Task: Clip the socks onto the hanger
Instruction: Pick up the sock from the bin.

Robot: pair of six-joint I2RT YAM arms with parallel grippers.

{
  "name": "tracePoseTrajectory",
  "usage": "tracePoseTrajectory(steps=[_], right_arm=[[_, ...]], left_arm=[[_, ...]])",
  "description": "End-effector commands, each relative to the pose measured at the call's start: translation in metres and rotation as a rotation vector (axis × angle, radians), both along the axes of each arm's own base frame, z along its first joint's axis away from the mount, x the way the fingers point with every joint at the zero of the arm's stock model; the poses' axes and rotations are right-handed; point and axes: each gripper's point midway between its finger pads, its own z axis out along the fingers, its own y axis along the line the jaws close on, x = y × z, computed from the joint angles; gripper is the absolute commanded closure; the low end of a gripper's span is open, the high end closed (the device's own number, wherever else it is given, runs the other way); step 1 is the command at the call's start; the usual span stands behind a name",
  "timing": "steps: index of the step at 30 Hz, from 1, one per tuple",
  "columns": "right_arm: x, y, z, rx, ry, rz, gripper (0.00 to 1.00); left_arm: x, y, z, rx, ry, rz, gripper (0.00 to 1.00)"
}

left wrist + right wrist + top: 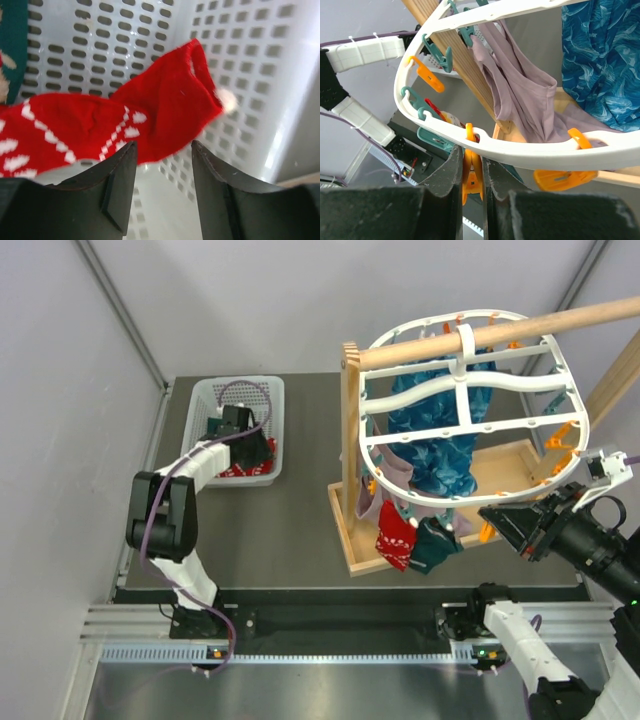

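The white oval hanger (460, 390) hangs from a wooden rod, with a red sock (394, 536) and a dark green sock (434, 544) clipped at its near edge. My right gripper (472, 159) is shut on an orange clip (472, 172) under the hanger's rim (520, 145); it also shows in the top view (512, 527). My left gripper (164, 150) is open inside the white perforated basket (222, 400), just above a red sock with white pattern (150, 115). A green sock (12, 45) lies at the far left of the left wrist view.
A teal-blue patterned cloth (440, 440) and a mauve-grey cloth (520, 90) hang from the hanger. The wooden stand's post (350, 430) and tray (520, 455) sit under it. More orange and teal clips (427, 75) line the rim.
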Motion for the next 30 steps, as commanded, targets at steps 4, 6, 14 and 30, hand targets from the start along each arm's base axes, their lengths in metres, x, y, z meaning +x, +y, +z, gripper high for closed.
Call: tracePoseTrajectory(steps=[4,6,14,30], right_arm=[[-0.010,0.003,-0.024,-0.020,0.109,0.047,1.00],[-0.010,0.004,-0.025,-0.018,0.111,0.051,1.00],[-0.011,0.005,-0.027,-0.015,0.116,0.055,1.00],[0.007,0.005,-0.020,-0.029,0.135,0.061,1.00]], left_arm=[[0.041,-0.007,0.002,-0.018,-0.066,0.011,0.53],[0.050,-0.005,0.002,-0.004,-0.073,0.020,0.67],[0.071,0.018,0.081,0.126,-0.203,0.054,1.00],[-0.124,-0.053,0.322,-0.409,-0.726,-0.347,1.00]])
